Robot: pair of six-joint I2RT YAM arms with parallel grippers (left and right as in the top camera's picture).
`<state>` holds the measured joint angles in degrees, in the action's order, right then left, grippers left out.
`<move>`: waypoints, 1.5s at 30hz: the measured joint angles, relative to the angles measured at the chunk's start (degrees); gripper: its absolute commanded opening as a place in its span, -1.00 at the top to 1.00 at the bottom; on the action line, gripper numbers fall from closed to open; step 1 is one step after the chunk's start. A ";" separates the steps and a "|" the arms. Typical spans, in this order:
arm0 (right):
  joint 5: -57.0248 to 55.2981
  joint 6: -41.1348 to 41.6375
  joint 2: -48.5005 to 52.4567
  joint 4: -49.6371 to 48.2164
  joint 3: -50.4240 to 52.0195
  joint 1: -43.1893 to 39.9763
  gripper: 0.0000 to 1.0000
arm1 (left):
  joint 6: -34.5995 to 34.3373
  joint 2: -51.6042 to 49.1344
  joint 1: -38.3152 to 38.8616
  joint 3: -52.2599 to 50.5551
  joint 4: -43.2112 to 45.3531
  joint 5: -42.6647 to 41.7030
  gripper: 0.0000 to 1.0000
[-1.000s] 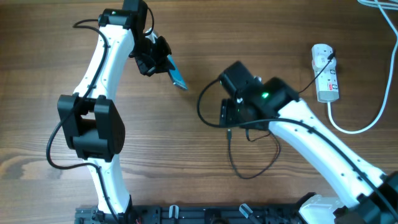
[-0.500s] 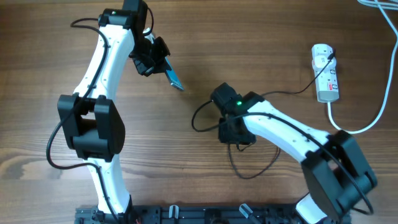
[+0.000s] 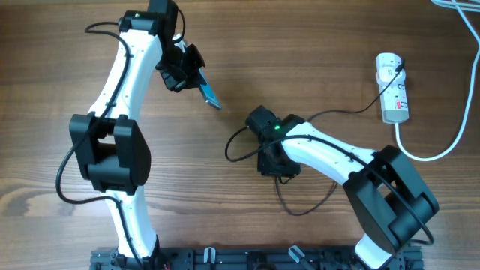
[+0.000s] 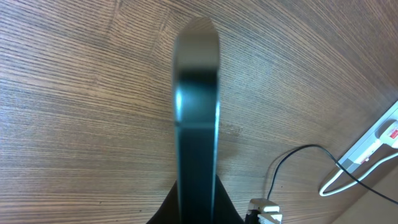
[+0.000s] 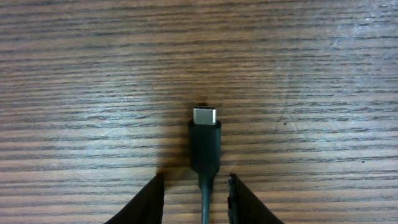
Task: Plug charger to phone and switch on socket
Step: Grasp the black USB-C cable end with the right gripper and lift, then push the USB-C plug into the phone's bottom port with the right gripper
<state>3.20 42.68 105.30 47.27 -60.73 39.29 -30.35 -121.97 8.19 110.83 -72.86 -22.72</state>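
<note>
My left gripper (image 3: 191, 73) is shut on the phone (image 3: 211, 96) and holds it above the table, tilted, with its teal screen partly showing. In the left wrist view the phone (image 4: 197, 124) is edge-on between the fingers (image 4: 197, 214). The charger's thin black cable (image 3: 307, 204) loops across the table and runs to the socket (image 3: 393, 88) at the far right. Its metal-tipped connector (image 5: 205, 134) lies flat on the wood. My right gripper (image 5: 194, 182) is open, low over the table, with one finger on each side of the cable just behind the connector, not touching it.
A thick white cord (image 3: 450, 142) runs from the socket toward the right edge and upper right corner. The socket (image 4: 379, 137) and the black cable (image 4: 280, 168) also show in the left wrist view. The right arm (image 3: 330, 154) lies across the middle of the table.
The right arm has swung left and lowered, bringing its open fingers around the cable behind the connector. The left gripper with the phone has barely moved.
</note>
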 measured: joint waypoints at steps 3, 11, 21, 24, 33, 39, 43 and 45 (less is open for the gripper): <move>-0.74 0.37 0.04 0.00 0.00 0.00 0.46 | 0.00 0.00 0.00 0.00 0.00 0.00 0.92; -1.66 0.09 0.04 -0.66 0.00 0.00 0.60 | 0.00 0.00 0.00 0.00 -0.02 0.00 0.92; -2.19 -0.33 0.04 -0.28 -0.04 0.00 0.53 | 0.00 0.00 0.00 0.00 -0.20 0.00 0.92; -2.19 -0.44 0.04 0.09 -0.04 0.00 0.63 | 0.00 0.00 0.00 0.00 -0.20 0.00 0.92; -2.19 -0.50 0.04 -0.15 -0.04 0.00 0.85 | 0.00 0.00 0.00 0.00 -0.20 0.00 0.92; -2.12 -0.55 0.04 0.42 -0.26 0.00 0.91 | 2.43 0.00 0.00 0.00 1.70 -7.43 0.92; -1.73 -1.62 0.11 5.97 -1.88 0.00 0.91 | 8.04 0.00 0.07 0.00 6.75 -20.68 0.92; -0.61 -3.19 -1.49 7.96 -4.11 0.00 0.91 | 12.55 0.00 0.28 0.00 8.04 -28.83 0.92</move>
<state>2.59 39.48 103.81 55.22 -64.84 39.29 -17.80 -121.97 8.47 110.83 -64.82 -51.55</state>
